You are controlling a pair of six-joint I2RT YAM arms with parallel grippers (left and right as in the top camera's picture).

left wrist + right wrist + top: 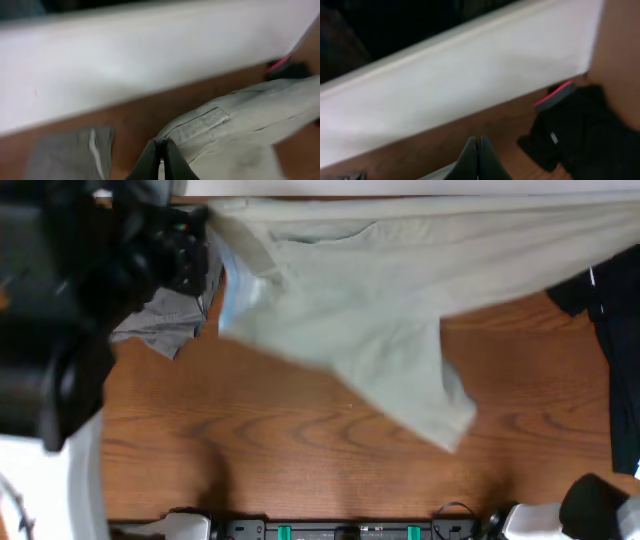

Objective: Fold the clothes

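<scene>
Brown wood of the desk (300,470) shows along the near side. Over it the garment (380,310), pale and blurred, hangs with its lowest corner toward the near right. Its top edge is stretched along the far side. A grey cloth (165,325) lies on the desk at the left, partly under the dark left arm (80,290). At the far left the left claw (161,156) is closed, its tips meeting on a fold of the garment beside a stitched pocket seam (202,122). The right claw (479,159) is pressed closed too. A sliver of pale fabric shows at its base, so it seems to pinch the garment's other end. A black cloth (615,310) with a pink tab (554,95) lies at the far right. Beyond the desk runs a white strip (125,65).
</scene>
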